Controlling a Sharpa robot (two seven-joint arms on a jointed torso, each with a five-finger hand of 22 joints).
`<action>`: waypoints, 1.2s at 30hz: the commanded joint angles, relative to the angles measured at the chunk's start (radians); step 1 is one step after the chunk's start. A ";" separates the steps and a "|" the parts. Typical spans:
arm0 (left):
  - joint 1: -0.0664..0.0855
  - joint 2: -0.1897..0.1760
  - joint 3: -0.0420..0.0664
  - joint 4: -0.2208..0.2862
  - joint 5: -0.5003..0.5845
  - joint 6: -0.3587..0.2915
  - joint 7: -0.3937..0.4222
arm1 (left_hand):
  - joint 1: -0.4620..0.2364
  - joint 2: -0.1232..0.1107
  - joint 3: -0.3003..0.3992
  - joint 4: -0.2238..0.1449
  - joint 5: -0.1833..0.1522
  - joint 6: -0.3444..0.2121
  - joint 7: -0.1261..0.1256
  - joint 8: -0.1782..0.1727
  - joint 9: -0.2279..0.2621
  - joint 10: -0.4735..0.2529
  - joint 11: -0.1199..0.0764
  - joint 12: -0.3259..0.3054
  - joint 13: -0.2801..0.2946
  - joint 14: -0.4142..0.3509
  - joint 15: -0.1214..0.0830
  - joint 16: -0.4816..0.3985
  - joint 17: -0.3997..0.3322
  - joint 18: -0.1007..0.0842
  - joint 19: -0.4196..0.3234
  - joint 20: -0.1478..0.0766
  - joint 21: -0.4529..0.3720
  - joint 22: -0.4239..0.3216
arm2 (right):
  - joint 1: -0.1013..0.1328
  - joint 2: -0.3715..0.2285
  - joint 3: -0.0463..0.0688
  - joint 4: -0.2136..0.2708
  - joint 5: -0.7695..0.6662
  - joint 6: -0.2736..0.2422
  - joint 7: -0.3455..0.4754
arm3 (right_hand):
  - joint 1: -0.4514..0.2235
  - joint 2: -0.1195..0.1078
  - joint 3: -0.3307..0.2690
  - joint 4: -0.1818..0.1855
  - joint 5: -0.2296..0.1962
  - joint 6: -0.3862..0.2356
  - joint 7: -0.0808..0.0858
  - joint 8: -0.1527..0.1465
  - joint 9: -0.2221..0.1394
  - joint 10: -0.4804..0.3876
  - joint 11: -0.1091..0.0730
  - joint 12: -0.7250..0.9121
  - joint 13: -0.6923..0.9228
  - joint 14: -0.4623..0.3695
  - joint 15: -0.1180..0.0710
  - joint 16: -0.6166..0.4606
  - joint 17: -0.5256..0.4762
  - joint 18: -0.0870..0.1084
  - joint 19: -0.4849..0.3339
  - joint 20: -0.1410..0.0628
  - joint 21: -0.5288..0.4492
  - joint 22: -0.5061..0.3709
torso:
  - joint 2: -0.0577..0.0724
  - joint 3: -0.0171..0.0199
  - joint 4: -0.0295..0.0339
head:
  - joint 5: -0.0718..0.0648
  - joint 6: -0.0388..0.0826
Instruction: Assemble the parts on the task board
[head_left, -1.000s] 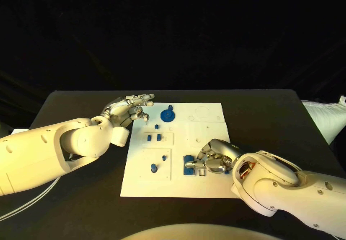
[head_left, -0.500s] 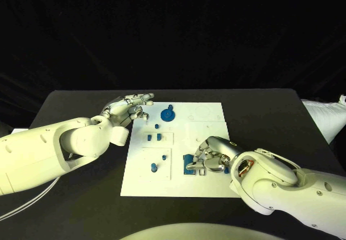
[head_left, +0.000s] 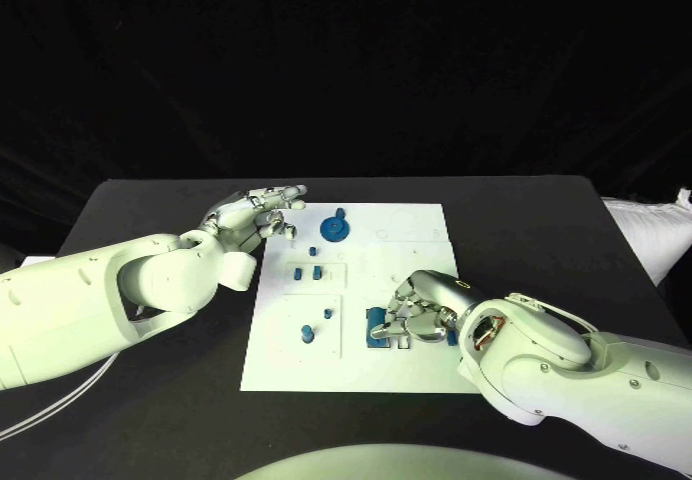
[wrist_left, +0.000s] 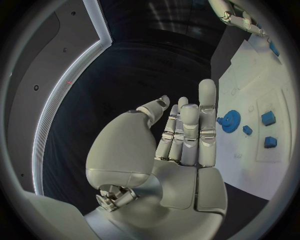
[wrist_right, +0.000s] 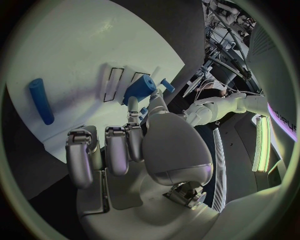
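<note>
- Black bench (head_left: 173, 200): one. It carries the flat white rectangular task board (head_left: 418, 370), also one, lying at the centre.
- Left robot hand (head_left: 260, 213): one, silver and many-fingered, at about 10 o'clock from the board centre, off the board's far-left corner. The left wrist view shows the fingers extended, close together and holding nothing.
- Right robot hand (head_left: 415, 312): one, at about 5 o'clock from the board centre. Its fingers curl down over a small blue cylindrical part (wrist_right: 140, 89). It appears to pinch this part between thumb and a finger, though the contact is partly hidden.
- Blue parts, counted in the head view: one round toothed gear (head_left: 335, 230) at 12 o'clock; two short pegs (head_left: 307, 273) just left of centre; two small pieces (head_left: 309, 333) at 8 o'clock; one dark blue block (head_left: 378, 330) touching the right robot hand's fingers. The right wrist view adds one long blue rod (wrist_right: 40, 100) lying flat.
- Step in hand, as judged: seating the pinched cylinder. Keep it on its side in its recess, and release only once it sits.
</note>
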 joint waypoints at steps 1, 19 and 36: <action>0.000 0.000 0.001 0.002 -0.004 0.019 0.004 | 0.001 0.007 -0.002 -0.001 0.004 -0.007 0.001 0.004 0.002 -0.007 0.000 0.003 0.001 -0.005 0.000 0.006 -0.001 0.011 -0.007 0.001 -0.005 -0.001 | -0.009 -0.004 -0.009 -0.009 -0.024 0.094 -0.031 | 0.056 0.031 0.008 -0.019 0.005 0.006 -0.004 0.005 0.004 0.043 -0.018 0.003 0.140 0.074 -0.011 0.000 0.085 -0.007 0.105 -0.011 0.004 0.263 | 0.000 0.0001 -0.0003 | 0.001 -0.001; 0.000 -0.003 0.000 0.004 -0.009 0.021 0.004 | 0.001 0.006 -0.002 -0.004 0.004 -0.011 0.002 0.008 0.002 -0.012 0.000 0.010 0.000 -0.007 0.001 0.008 -0.006 0.011 -0.008 0.002 -0.005 -0.001 | -0.014 -0.032 -0.009 0.002 -0.063 0.079 -0.033 | 0.056 0.036 0.006 -0.034 0.002 0.012 -0.009 0.018 0.014 0.048 -0.024 0.011 0.147 0.074 -0.016 0.002 0.089 -0.007 0.105 -0.017 0.004 0.263 | 0.000 0.0004 -0.0006 | -0.002 0.001; 0.000 -0.005 0.000 0.003 -0.011 0.021 0.002 | 0.001 0.006 -0.002 -0.004 0.004 -0.011 0.002 0.008 0.002 -0.012 0.000 0.010 0.000 -0.007 0.001 0.008 -0.006 0.011 -0.008 0.002 -0.005 -0.001 | 0.037 -0.217 -0.004 0.087 0.092 -0.011 0.074 | 0.003 0.062 0.003 0.005 0.078 -0.087 0.039 -0.076 -0.027 0.037 0.016 -0.017 0.136 0.073 0.014 -0.001 0.085 -0.007 0.105 0.005 0.004 0.263 | 0.000 -0.0002 0.0000 | -0.014 0.007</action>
